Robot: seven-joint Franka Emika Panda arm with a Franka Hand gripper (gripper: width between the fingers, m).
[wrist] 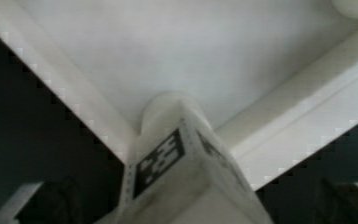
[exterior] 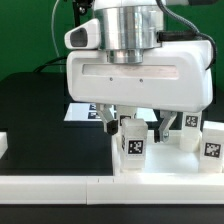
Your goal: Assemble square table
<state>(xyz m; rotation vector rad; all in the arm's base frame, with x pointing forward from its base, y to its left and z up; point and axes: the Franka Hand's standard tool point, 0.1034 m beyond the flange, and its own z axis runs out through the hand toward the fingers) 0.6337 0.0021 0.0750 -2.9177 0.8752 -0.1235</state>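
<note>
My gripper (exterior: 133,125) hangs over the near part of the white square panel (exterior: 165,162) and is open above a stubby white leg (exterior: 132,141) with a black-and-white tag. The leg stands upright, with its lower end at the panel. In the wrist view the leg (wrist: 179,165) runs out from between the dark fingers (wrist: 51,203) toward a corner of the panel (wrist: 176,45), where two raised rims (wrist: 60,75) meet. The corner socket is hidden behind the leg. Two more tagged legs (exterior: 190,128) (exterior: 212,146) stand on the exterior view's right.
A long white rail (exterior: 90,185) lies along the front. The marker board (exterior: 82,112) lies on the black table behind the gripper. A small white part (exterior: 3,146) shows at the exterior view's left edge.
</note>
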